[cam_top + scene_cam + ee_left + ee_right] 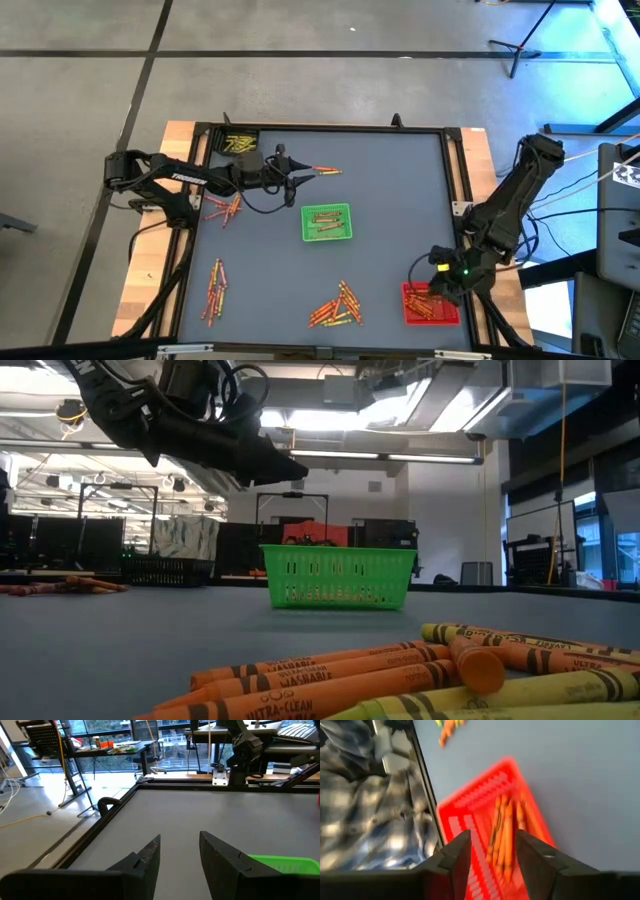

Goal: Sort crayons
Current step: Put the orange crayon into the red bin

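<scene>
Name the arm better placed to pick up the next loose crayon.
Probably left: the left gripper is open with nothing in it, beside loose crayons. The right gripper hangs over the red tray.

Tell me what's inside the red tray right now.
The red tray holds several orange-red crayons lying lengthwise, seen between the open fingers of the right gripper above it. That gripper hides the tray's near end, so an exact count isn't possible.

grey concrete floor point(300, 30) crossed by dark seam lines. tripod stand point(530, 40) near a blue-lit corner. bright ceiling light strips point(380, 457), exposed ducts overhead. large windows point(165, 745) behind a cluttered side table point(107, 751).
</scene>
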Tool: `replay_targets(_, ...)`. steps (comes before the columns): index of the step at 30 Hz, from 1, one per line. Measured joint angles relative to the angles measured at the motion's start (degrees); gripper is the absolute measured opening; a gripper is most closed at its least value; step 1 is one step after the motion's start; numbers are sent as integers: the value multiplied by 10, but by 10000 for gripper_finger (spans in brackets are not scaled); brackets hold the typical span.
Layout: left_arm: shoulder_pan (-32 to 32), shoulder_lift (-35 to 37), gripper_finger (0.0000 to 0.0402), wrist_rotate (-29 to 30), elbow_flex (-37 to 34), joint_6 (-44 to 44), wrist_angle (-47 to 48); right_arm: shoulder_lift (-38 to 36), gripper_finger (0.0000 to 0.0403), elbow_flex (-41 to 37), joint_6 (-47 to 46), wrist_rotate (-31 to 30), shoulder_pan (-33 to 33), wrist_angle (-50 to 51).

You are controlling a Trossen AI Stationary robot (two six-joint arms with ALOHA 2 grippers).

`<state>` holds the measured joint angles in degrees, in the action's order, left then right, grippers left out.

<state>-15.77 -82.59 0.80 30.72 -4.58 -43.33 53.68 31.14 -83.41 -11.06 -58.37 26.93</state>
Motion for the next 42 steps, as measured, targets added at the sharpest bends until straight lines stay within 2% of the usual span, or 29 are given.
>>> replay_targets(5, 0, 0, 120, 0, 0, 1, 0, -19, 165, 1, 152, -30, 85, 1)
replay_targets(16, 0, 0, 120, 13, 0, 12, 3, -17, 156, 1, 525, -51, 355, -3)
replay_targets(19, -2, 0, 120, 17, 0, -2, 4, -8, 156, 1, 603, -75, 424, -29)
replay_targets(22, -10, 0, 120, 17, 0, -9, 5, 12, 156, 1, 677, -76, 491, -79)
replay_targets(25, -25, 0, 120, 17, 0, -10, 12, 42, 156, 1, 749, -54, 554, -135)
replay_targets(29, -55, 0, 120, 16, 0, -22, 39, 96, 156, 1, 828, 4, 640, -225)
replay_targets(35, -103, 0, 120, -40, 0, -38, 48, 204, 156, 1, 903, 102, 760, -363)
replay_targets(39, -130, 0, 120, -85, 0, -56, 48, 284, 156, 41, 930, 144, 820, -378)
replay_targets(42, -145, -4, 120, -94, 0, -69, 48, 348, 156, 86, 945, 156, 846, -378)
